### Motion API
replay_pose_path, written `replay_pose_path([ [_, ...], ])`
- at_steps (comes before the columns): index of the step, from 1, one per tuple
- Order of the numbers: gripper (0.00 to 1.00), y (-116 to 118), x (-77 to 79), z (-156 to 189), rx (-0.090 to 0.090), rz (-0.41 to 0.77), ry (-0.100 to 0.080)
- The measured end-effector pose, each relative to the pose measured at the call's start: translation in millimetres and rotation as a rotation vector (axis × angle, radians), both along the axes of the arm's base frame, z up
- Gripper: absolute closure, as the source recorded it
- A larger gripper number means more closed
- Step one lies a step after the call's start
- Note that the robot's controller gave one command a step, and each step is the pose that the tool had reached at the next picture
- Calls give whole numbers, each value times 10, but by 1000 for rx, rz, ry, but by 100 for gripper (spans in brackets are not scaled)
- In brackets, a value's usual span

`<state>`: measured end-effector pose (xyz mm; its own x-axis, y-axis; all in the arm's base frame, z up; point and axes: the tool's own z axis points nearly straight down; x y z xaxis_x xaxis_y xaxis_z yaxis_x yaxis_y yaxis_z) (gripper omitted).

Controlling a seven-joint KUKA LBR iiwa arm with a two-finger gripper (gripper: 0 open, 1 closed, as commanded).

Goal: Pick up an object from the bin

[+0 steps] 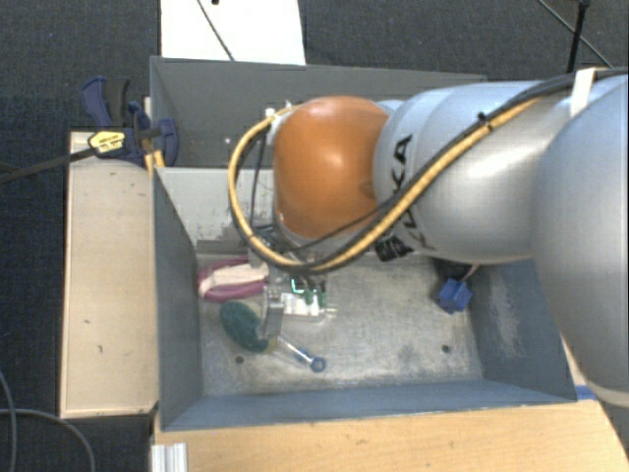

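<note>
Down in the bin (181, 313), hard against the left wall, there's a pink piece (232, 281) with a pale underside lying flat. Just below it sits a green lump (242, 325), dark and rounded. And here's the gripper (279, 315), low over the left part of the floor, its metal tip right at the lump's right edge, beside it rather than around it. Touching or a hair apart, I can't tell from here, and whether the gripper is spread or pressed together I can't tell either, since the wrist hides it. Nothing shows pinched in it. Just below and to the right lies a thin rod (298, 353) with a blue tip, slanting across the floor. A small clear piece (313, 303) with a touch of green sits close under the wrist. Above all that bulges the orange cover (324, 165), a yellow cable (239, 165) looping round it. Well off to the right, alone, a blue block (453, 294) near the far side, and over it the big silver arm (491, 175).
</note>
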<state>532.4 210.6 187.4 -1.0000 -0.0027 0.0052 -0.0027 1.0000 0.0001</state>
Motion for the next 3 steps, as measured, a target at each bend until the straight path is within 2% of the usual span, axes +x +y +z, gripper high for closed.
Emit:
replay_pose_path([
  [1, 0, -289, -78, -1199, 1, -30, 2],
  [2, 100, -296, -58, -1173, 1, -35, -4],
  [3, 100, -331, -13, 319, 3, 6, -16],
])
